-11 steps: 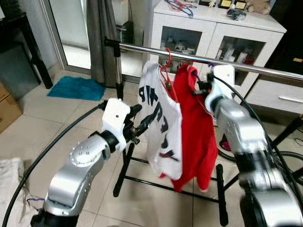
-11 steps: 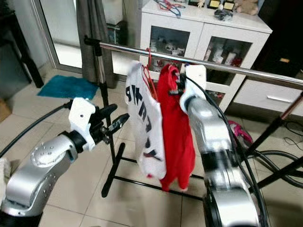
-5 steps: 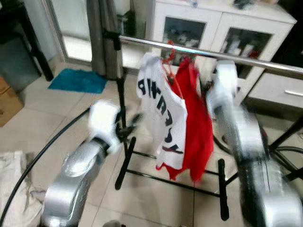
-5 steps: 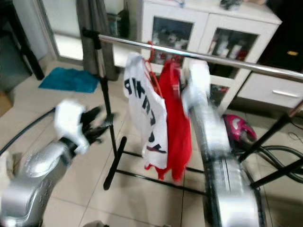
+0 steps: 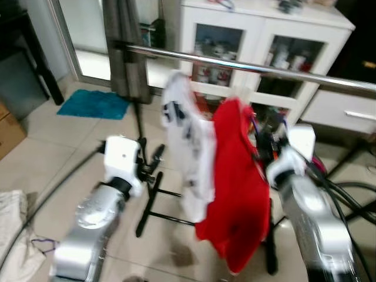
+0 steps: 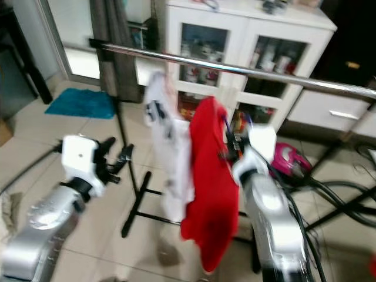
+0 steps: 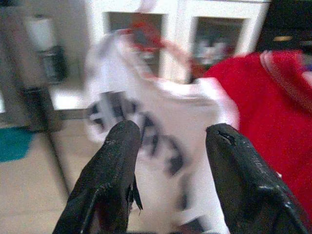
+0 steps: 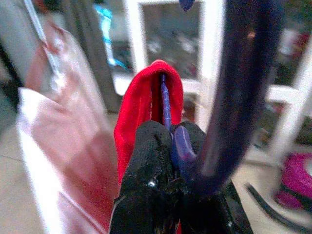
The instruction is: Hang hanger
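A red shirt (image 5: 235, 194) hangs on a blue hanger (image 8: 234, 87), and my right gripper (image 5: 260, 143) is shut on that hanger just below its hook. The shirt's collar sits well below the steel rail (image 5: 194, 57), off to the right of a white printed shirt (image 5: 188, 147). The white shirt dangles under the rail and is blurred. In the right wrist view the hanger's hook rises large in front of the fingers (image 8: 151, 146). My left gripper (image 5: 154, 160) is open and empty, low on the left, pointing at the white shirt (image 7: 161, 126).
The rack's black base bars (image 5: 147, 205) lie on the tiled floor. A white glass-door cabinet (image 5: 264, 29) stands behind the rail. A teal mat (image 5: 94, 104) and a cardboard box (image 5: 9, 132) are at the left, with cables and a pink object (image 6: 288, 160) at the right.
The right gripper has moved away from the rail, bringing the red shirt and its hanger with it. The left arm has pulled back and lower. The white shirt is swinging.
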`<state>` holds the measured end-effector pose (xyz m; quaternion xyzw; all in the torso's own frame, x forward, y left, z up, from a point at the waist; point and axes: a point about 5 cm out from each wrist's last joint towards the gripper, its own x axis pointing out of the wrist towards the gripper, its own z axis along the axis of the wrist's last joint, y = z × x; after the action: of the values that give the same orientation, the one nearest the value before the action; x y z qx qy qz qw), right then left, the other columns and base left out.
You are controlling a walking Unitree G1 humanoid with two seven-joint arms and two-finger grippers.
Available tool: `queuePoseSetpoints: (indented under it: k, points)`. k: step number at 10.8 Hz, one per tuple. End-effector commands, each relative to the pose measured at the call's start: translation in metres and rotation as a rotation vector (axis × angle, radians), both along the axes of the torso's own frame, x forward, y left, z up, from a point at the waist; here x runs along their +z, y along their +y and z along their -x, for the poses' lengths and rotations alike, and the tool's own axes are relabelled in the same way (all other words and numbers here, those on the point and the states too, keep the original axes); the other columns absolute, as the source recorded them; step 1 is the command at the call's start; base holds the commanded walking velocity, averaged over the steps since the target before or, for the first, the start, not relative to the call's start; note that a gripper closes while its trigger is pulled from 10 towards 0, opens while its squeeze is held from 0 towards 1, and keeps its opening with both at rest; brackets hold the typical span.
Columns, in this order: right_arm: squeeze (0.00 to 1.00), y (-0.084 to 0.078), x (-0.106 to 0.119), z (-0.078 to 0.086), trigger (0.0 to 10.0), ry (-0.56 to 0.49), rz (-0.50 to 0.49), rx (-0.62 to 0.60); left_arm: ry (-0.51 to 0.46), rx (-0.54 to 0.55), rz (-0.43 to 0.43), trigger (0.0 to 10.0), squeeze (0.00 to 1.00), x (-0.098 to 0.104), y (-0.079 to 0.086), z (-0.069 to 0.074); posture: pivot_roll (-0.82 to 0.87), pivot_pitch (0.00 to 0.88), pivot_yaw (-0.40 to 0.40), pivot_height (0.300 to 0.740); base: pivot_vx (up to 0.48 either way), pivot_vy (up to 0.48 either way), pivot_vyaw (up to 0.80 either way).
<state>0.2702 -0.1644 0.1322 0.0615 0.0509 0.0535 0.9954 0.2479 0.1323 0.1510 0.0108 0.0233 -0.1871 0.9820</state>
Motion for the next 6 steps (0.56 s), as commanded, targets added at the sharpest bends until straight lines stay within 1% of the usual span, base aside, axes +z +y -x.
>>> queuePoseSetpoints:
  k: [1, 2, 3, 5, 6]
  points:
    - [0.00, -0.0003, 0.0138, 0.0034, 10.0, -0.054, 0.060, 0.004, -0.039, 0.003, -0.020, 10.0, 0.00, 0.0031, 0.0006, -0.0003, 0.08, 0.007, -0.040, 0.740, 0.000, -0.251, 0.00]
    - [0.00, -0.0052, 0.0140, 0.0036, 10.0, -0.042, 0.053, -0.028, -0.025, 0.010, -0.007, 10.0, 0.00, 0.0008, 0.0005, 0.0001, 0.08, 0.009, -0.046, 0.740, 0.000, 0.000, 0.00]
    - [0.00, -0.0078, 0.0158, 0.0017, 10.0, -0.037, 0.043, -0.048, -0.039, 0.022, 0.002, 10.0, 0.00, 0.0027, 0.0008, 0.0009, 0.08, 0.013, -0.053, 0.740, 0.000, 0.000, 0.00]
    - [0.00, 0.0003, 0.0165, 0.0019, 10.0, -0.025, 0.049, -0.016, -0.079, 0.039, 0.011, 10.0, 0.00, 0.0075, 0.0019, 0.0018, 0.10, 0.017, -0.070, 0.740, 0.000, 0.000, 0.00]
    - [0.00, 0.0007, 0.0156, 0.0008, 10.0, -0.018, 0.089, -0.045, -0.080, 0.045, 0.021, 10.0, 0.00, 0.0066, 0.0032, 0.0047, 0.11, 0.001, -0.065, 0.740, 0.349, 0.000, 0.00]
